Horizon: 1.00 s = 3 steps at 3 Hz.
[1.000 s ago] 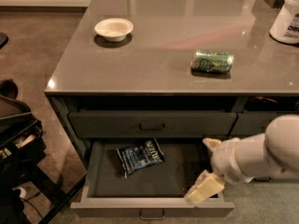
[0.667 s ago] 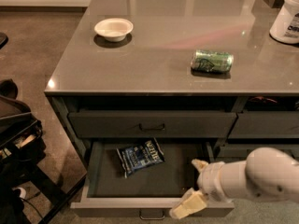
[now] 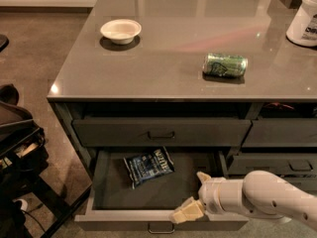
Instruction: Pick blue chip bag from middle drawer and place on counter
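Needs a reach left and slightly back from the gripper [image 3: 188, 196], low over the drawer [image 3: 129, 216] at its right front corner with fingers [image 3: 187, 213] spread and empty, to the bag [image 3: 147, 165] lying flat on the floor left of centre, long axis left-right, tilted up rightwards.

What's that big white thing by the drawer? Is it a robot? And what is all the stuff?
Yes, that is a robot's arm. The one camera looks down at a counter with drawers below. The arm ends in a hand with two pale fingers, spread open and holding nothing, at the front right of the open middle drawer. Inside lies a blue chip bag, left of the hand and not touched. On the counter sit a white bowl, a green can on its side, and a white tub at the right edge.
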### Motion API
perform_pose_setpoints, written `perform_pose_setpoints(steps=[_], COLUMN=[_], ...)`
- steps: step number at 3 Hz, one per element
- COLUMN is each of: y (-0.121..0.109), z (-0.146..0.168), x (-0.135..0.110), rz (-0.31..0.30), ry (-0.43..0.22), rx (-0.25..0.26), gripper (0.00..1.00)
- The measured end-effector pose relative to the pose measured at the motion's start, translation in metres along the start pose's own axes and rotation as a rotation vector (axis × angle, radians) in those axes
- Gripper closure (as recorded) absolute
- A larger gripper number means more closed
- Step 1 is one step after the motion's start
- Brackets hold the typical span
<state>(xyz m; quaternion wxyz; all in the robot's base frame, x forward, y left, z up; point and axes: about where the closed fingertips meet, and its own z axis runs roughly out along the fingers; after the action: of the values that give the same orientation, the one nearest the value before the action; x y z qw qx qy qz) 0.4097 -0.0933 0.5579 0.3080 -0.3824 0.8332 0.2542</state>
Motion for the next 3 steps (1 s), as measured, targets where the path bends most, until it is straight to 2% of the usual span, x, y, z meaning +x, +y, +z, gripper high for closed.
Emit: perform_pose_setpoints(steps=[1, 2, 3], y=[-0.007, -0.029, -0.051], z=[0.010, 0.055, 0.101], x=[-0.006, -0.020, -0.027], rz=[0.012, 0.024, 0.071], ry=[-0.047, -0.143, -0.224], rx=[0.028, 0.062, 0.090], gripper=[0.00, 0.00, 0.00])
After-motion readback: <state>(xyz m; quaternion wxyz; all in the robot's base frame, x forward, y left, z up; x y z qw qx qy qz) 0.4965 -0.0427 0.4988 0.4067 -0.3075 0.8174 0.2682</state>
